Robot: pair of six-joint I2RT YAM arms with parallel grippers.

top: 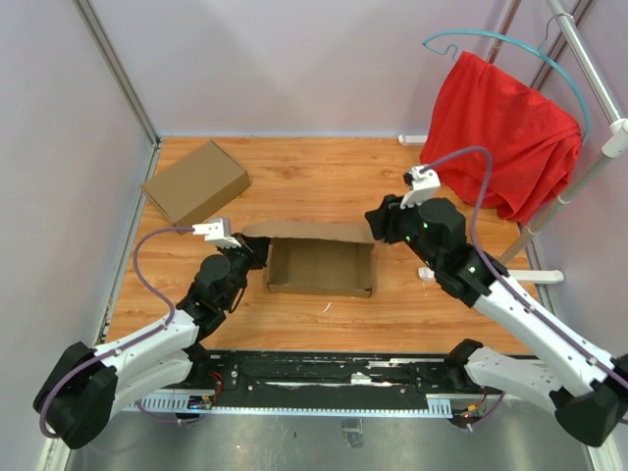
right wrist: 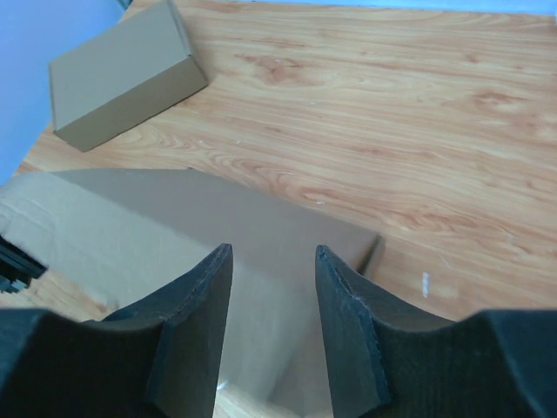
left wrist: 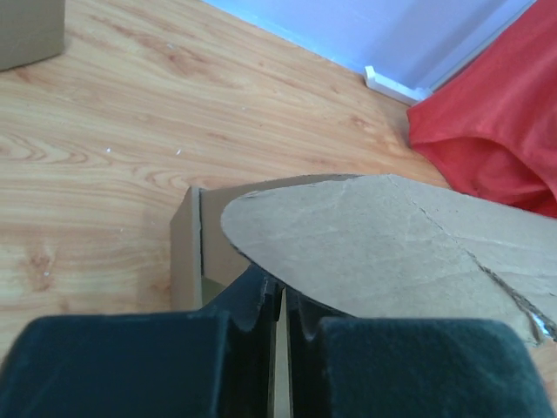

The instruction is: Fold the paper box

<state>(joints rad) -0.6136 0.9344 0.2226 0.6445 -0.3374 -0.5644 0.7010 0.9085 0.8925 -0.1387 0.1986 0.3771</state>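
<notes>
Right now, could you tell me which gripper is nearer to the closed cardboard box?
Left. The left gripper is just right of the closed box, nearer the robot; the right gripper is farther right, beyond the open box.

The plain brown cardboard paper box [top: 321, 263] is an unprinted tan, as is the closed rectangular brown cardboard carton [top: 196, 183]. The wooden tabletop [top: 324, 177] shows orange-brown streaked grain. The draped fabric cloth [top: 500, 132] is solid red.
</notes>
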